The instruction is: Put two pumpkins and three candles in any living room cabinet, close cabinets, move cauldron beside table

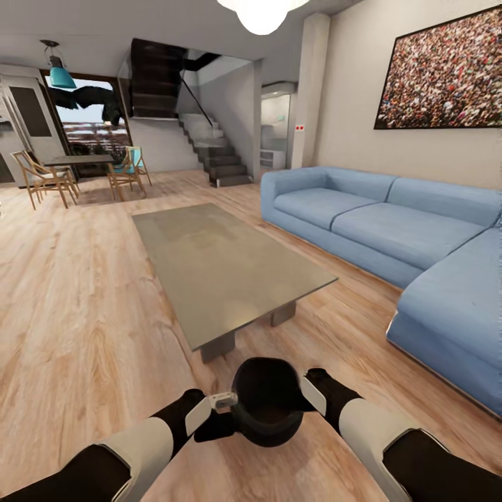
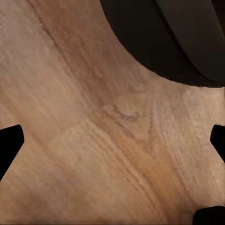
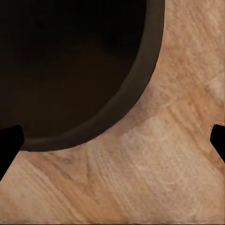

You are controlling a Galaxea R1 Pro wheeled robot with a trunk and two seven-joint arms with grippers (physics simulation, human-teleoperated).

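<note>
The cauldron sits low in the head view, glossy black with its mouth open upward, flanked by both arms. The left gripper presses in at its left side and the right gripper at its right rim. In the left wrist view the fingertips stand wide apart over bare wood floor, the cauldron's wall off to one side, so those jaws are spread. The right wrist view shows the same wide spread, with the cauldron's dark hollow beside one finger. Just ahead stands the grey coffee table, close to the cauldron but not touching. A blue sofa runs along the right.
</note>
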